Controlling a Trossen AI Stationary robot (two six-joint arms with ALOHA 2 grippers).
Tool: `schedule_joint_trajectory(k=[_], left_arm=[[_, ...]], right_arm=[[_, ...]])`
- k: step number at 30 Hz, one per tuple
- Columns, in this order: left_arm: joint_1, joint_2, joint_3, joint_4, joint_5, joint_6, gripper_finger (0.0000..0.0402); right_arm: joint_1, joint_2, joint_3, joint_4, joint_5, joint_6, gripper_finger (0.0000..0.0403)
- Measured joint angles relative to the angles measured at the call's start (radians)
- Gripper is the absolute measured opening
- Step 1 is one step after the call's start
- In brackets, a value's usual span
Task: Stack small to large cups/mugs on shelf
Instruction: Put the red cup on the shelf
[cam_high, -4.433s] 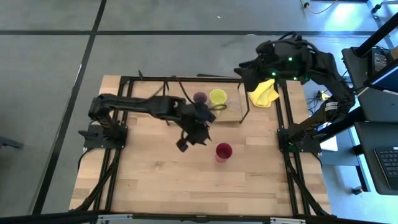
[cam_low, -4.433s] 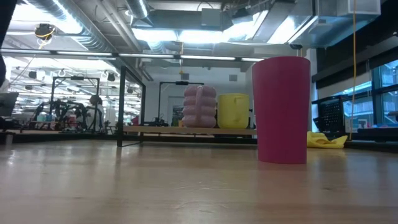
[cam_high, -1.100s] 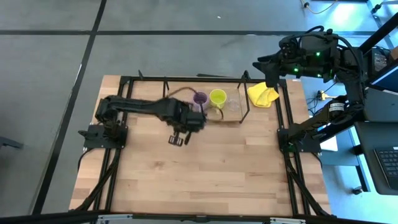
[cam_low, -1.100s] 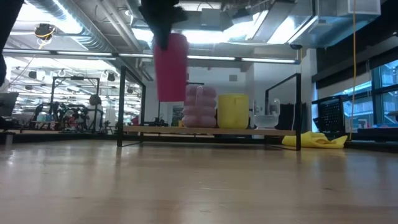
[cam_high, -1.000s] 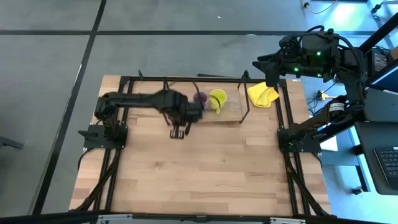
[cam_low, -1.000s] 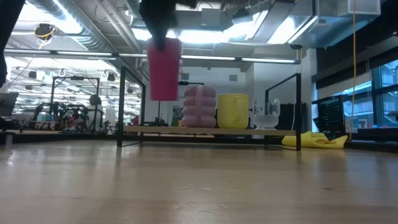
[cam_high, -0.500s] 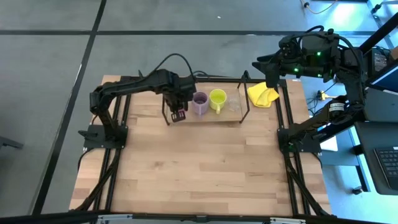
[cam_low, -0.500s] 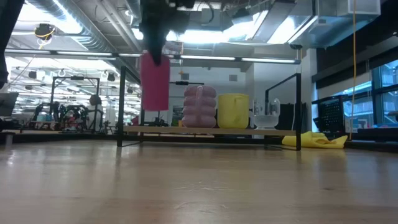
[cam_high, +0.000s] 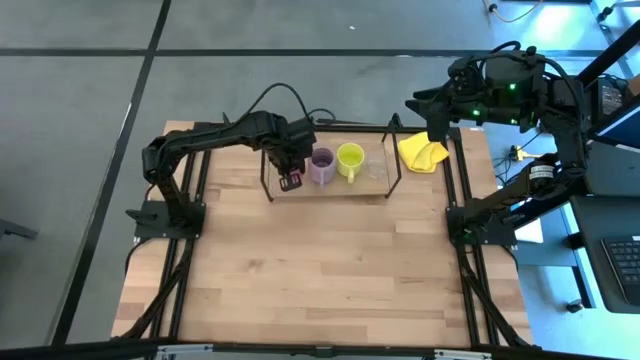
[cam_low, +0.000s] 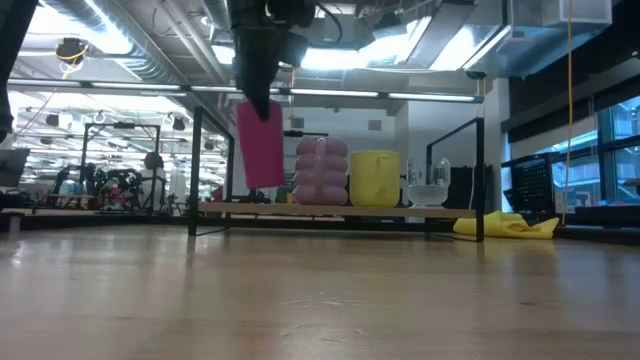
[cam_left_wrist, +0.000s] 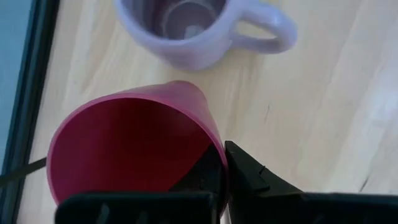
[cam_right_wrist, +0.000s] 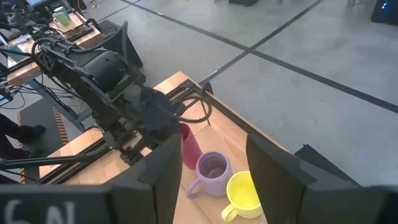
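- dark red cup (cam_low: 260, 145) is held in the air at the left end of the shelf (cam_low: 330, 210), just beside the pale lilac mug (cam_high: 322, 165). Low view shows its base clear of the board and the cup slightly tilted.
- Changed: 4.4 s ago it stood on the open bench (cam_high: 330, 270) in front of the shelf. By 1.1 s ago it was lifted, and since then it has travelled left and back to the free slot. In the last half second it shifted a little closer to the lilac mug.
- left gripper (cam_left_wrist: 225, 163): fingers clamp the cup's rim wall, one inside and one outside, per the left wrist view.
- Shelf row from the right: tiny clear glass (cam_low: 437, 192), yellow-green mug (cam_high: 350, 157), lilac mug, then the open spot under the red cup.
- Judgement: this is the last cup, so the task is nearly done. What's left is to lower it, level it out and release.
- Risk: little gap to the lilac mug, and the tilt could make it land on an edge.
- right gripper (cam_right_wrist: 208, 168): parked high beyond the bench's far-right corner above the yellow cloth (cam_high: 424, 152), fingers apart, holding nothing.
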Motion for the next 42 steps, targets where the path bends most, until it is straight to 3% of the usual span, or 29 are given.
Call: schedule_joint_trajectory(k=[20,32,42], left_arm=[[0.056,0.010,0.000,-0.003,0.063,0.029,0.0001],[0.049,0.010,-0.095,0.003,0.065,0.026,0.0018],[0.049,0.010,-0.040,0.053,0.057,0.052,0.0005]], right_arm=[[0.000,0.000,0.000,-0.002,0.001,0.000,0.0179],[0.000,0.000,0.000,-0.009,0.001,-0.002,0.0179],[0.000,0.000,0.000,-0.029,0.002,-0.002,0.0179]])
